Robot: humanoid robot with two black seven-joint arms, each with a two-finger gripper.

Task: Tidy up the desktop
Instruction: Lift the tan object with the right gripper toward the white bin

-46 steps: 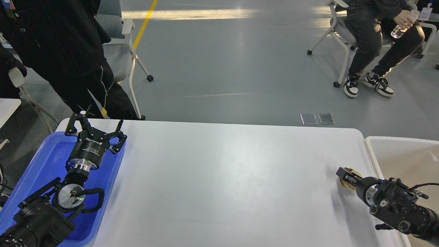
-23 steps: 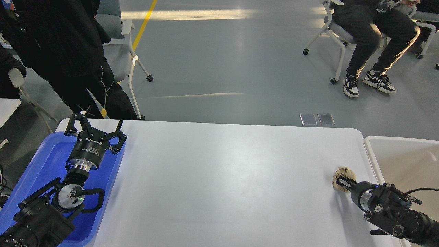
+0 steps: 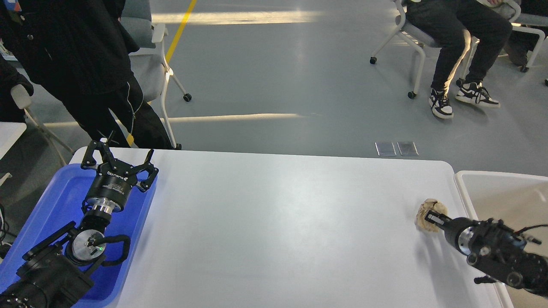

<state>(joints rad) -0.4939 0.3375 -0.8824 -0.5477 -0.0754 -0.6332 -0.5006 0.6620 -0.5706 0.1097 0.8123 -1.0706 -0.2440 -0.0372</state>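
Right hand grasps a paper ball at the tabletop's four o'clock; left hand released.

White desktop; blue tray; beige crumpled wad; black hands.

A blue tray sits at the tabletop's left edge; a beige bin stands beside its right edge.
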